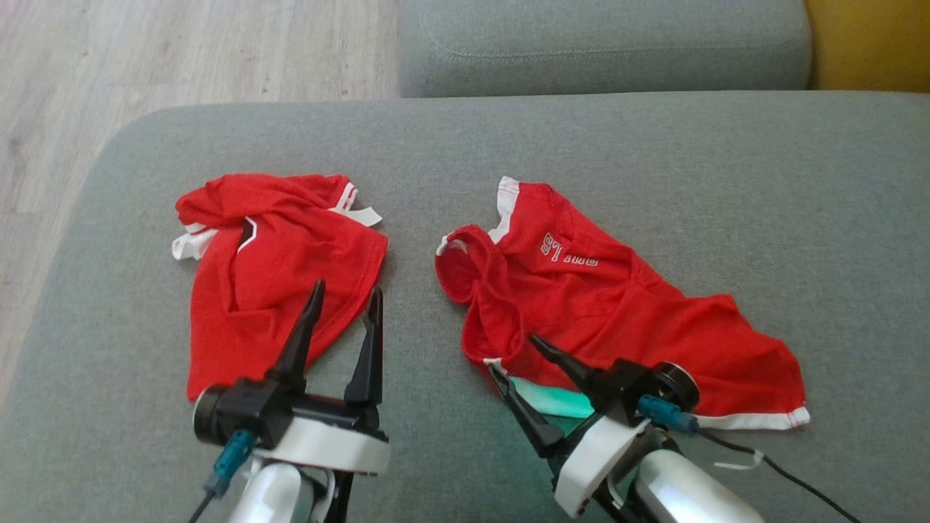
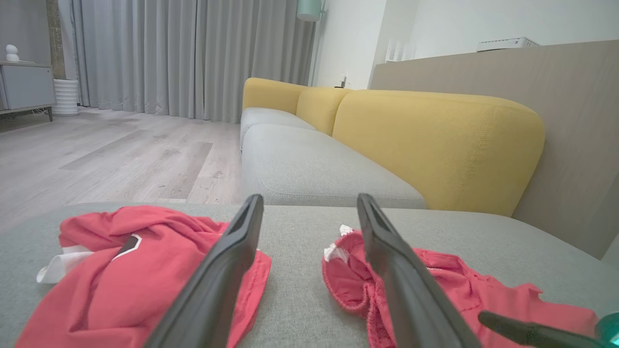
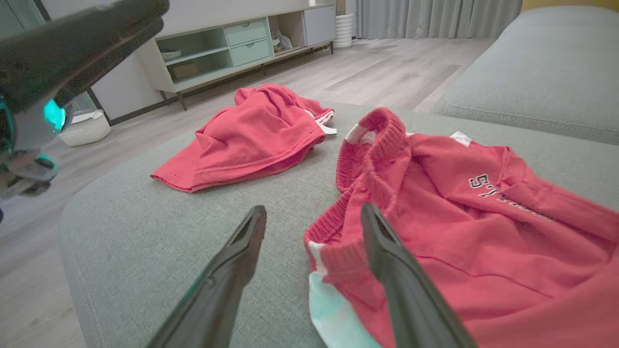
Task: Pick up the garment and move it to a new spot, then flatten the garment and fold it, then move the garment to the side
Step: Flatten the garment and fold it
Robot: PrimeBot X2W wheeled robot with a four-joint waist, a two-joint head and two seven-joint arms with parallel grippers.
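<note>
Nearest me, the right claw (image 1: 514, 354) stands spread wide and holds nothing, its tips straddling the near corner of the red lettered garment (image 1: 617, 312), which lies rumpled on the right half of the grey sofa cushion (image 1: 654, 145). It looks a light, limp knit, likely to sag and drag on the woven upholstery. The thick ribbed waistband (image 3: 382, 159) or the white-trimmed hem (image 1: 755, 420) should give the firmest pinch. The left claw (image 1: 346, 288) gapes empty too, by the edge of the other red garment (image 1: 276, 269).

White upside-down lettering (image 1: 568, 250) on the right red garment (image 1: 639, 319) is too blurred to read.
</note>
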